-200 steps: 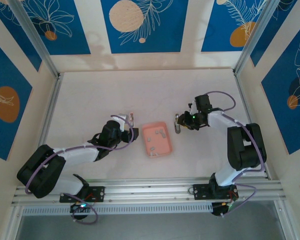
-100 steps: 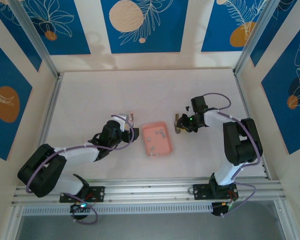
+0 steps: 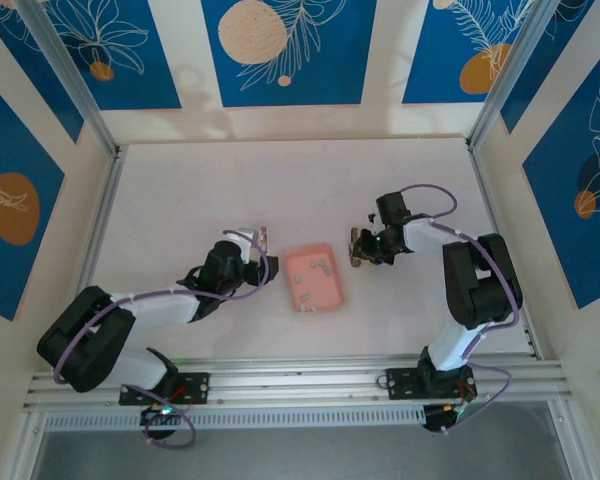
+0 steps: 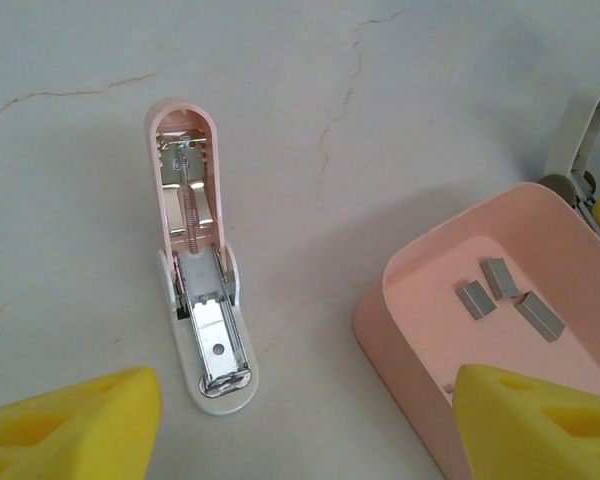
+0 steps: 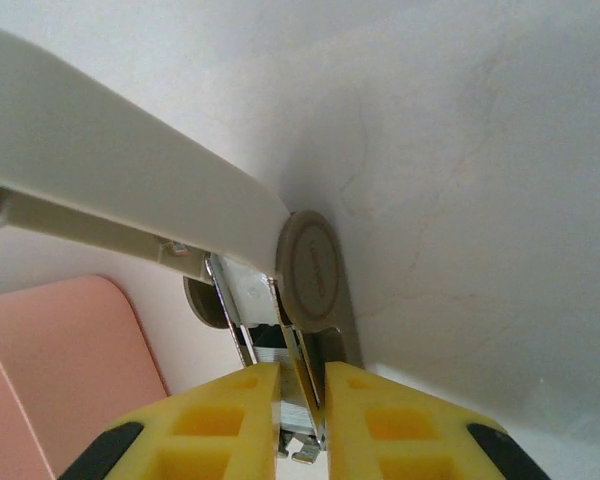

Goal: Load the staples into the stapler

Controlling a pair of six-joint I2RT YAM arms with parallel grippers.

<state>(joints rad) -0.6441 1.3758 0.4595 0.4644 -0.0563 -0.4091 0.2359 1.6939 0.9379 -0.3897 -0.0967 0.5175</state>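
A pink stapler (image 4: 195,290) lies opened flat on the table, its empty metal channel facing up; from above it shows as the pink stapler (image 3: 263,238). My left gripper (image 4: 300,440) is open just short of it, holding nothing, beside the salmon-pink tray (image 4: 420,330). Several small grey staples (image 4: 500,295) lie in that tray (image 3: 332,300). A grey stapler (image 5: 110,190) stands with its lid swung up, right of the tray, where the top view shows the same grey stapler (image 3: 356,248). My right gripper (image 5: 302,420) is shut on its metal magazine (image 5: 270,340), which holds a staple strip.
The tray sits between the two arms near the table's middle. The grey stapler's lid tip (image 4: 580,150) shows just past the tray's far corner. Metal frame rails (image 3: 100,230) run along the left and right table edges.
My right wrist has shifted a little to the left, closing in on the grey stapler. The left arm, tray and pink stapler have not moved.
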